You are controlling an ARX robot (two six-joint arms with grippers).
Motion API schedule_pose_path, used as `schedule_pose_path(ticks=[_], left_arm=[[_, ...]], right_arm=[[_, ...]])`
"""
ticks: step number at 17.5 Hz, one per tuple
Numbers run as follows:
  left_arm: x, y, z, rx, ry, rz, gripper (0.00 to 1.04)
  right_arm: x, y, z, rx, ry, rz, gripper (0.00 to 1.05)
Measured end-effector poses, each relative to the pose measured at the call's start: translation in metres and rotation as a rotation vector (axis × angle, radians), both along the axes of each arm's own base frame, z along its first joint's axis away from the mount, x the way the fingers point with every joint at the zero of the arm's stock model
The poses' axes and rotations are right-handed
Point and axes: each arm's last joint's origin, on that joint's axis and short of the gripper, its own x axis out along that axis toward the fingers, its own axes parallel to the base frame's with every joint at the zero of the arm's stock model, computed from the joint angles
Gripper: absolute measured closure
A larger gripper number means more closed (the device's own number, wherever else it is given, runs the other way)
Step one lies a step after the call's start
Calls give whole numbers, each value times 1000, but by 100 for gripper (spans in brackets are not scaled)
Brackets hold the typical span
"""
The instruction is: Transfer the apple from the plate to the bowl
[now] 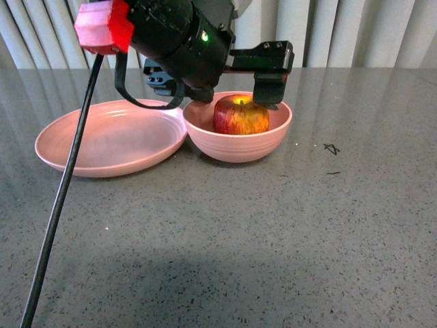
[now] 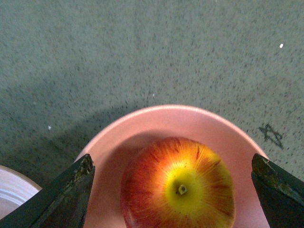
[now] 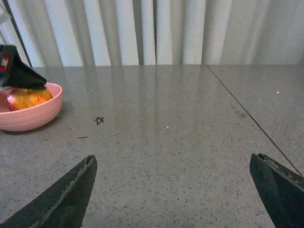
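One empty plate (image 1: 109,140), one bowl (image 1: 239,145) with one apple (image 1: 240,116).

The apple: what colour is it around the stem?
Yellow around the stem, with red streaks outside, seen best in the left wrist view: apple.

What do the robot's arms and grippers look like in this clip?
The left arm is glossy black with a small green light, a red block at its end and a black cable hanging down. Both the left gripper and the right gripper have dark, tapered fingers with scuffed edges.
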Motion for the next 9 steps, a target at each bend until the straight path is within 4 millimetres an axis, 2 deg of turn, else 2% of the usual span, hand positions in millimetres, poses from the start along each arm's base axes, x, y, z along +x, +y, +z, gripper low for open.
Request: schedule_pose_path(ticks=[2,3,5,8,9], left_arm=[[-19,10,71,-122,-217,9,7],[-30,17,92,-151,-288,11,7],[-52,32,116,-181,-382,41,7],[-86,63,126,-161,-481,117,7],[-105,79,126,-143,-516,151,7]], right_arm=[[0,0,0,0,0,0,7],[0,0,0,0,0,0,7],[0,0,0,0,0,0,7],[0,0,0,0,0,0,7],[0,0,0,0,0,0,7]])
